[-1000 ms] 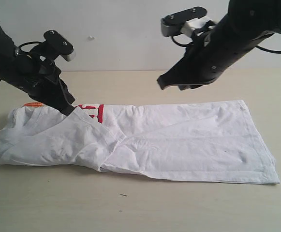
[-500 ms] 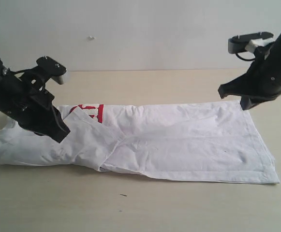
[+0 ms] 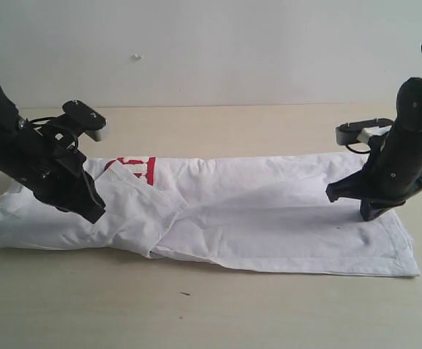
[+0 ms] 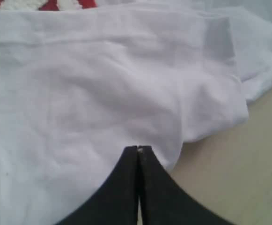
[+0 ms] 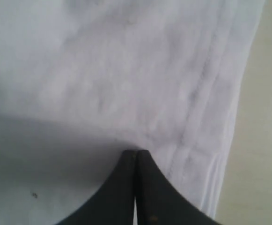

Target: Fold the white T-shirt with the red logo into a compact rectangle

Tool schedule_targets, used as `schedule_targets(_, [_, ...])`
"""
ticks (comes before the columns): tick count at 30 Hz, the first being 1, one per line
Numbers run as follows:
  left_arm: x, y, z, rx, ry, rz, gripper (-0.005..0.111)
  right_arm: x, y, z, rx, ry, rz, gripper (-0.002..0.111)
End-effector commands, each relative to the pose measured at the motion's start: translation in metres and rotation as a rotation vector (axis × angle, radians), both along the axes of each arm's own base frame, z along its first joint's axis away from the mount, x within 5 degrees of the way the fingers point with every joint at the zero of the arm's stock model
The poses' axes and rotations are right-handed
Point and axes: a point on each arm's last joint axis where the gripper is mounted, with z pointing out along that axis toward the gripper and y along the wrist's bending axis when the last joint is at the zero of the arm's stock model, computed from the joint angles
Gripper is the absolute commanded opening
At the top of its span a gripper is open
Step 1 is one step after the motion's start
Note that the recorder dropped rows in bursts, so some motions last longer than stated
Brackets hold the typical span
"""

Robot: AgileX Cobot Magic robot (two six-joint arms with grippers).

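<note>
**Both closed grippers over the ends of the half-folded shirt, only the right one down on it**

The thin, wrinkled white cotton T-shirt (image 3: 269,211) lies as a long band across the middle of the pale beige table (image 3: 232,313). Its collar end points towards the table's left edge and its stitched hem (image 5: 206,79) towards the right edge. A short stretch of the red fuzzy logo patch (image 3: 138,167) peeks out along the band's far edge, near the left end.

The lengthwise folds look done. What remains, as I judge it, is the crosswise fold that shortens the band into a rectangle.

The black left gripper (image 3: 94,213) has its tip a little above the folded sleeve (image 4: 126,93), jaws pressed together. The black right gripper (image 3: 365,214) touches the cloth just inside the hem, jaws likewise pressed together. Neither wrist view shows cloth caught between the tips, so this reads as pressing or positioning, not a grasp.

The next move calls for spreading the jaws, pinching an edge at one end through all its layers, and carrying it over towards the other end without dragging the band askew.

A second ago the right gripper hung high above the shirt's middle. It has since swung out to the hem end and dropped onto it. The left gripper was at the band's far edge beside the logo and has moved forward and lower, still above the sleeve.
</note>
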Motion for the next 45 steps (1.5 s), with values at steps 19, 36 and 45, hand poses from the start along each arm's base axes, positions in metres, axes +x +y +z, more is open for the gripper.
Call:
schedule_targets(19, [0.045,0.125,0.002,-0.236,0.074,0.725,0.047,-0.034,0.002,0.072,0.008,-0.152,-0.004,0.0])
schedule_targets(36, [0.001,0.047,-0.028,-0.028,0.172,0.261,0.0,-0.03,0.011,0.035,0.108,-0.029,0.021,0.0])
schedule_targets(45, [0.004,0.05,-0.037,0.106,0.118,0.332,0.0,-0.032,0.016,0.06,0.156,-0.113,0.03,0.0])
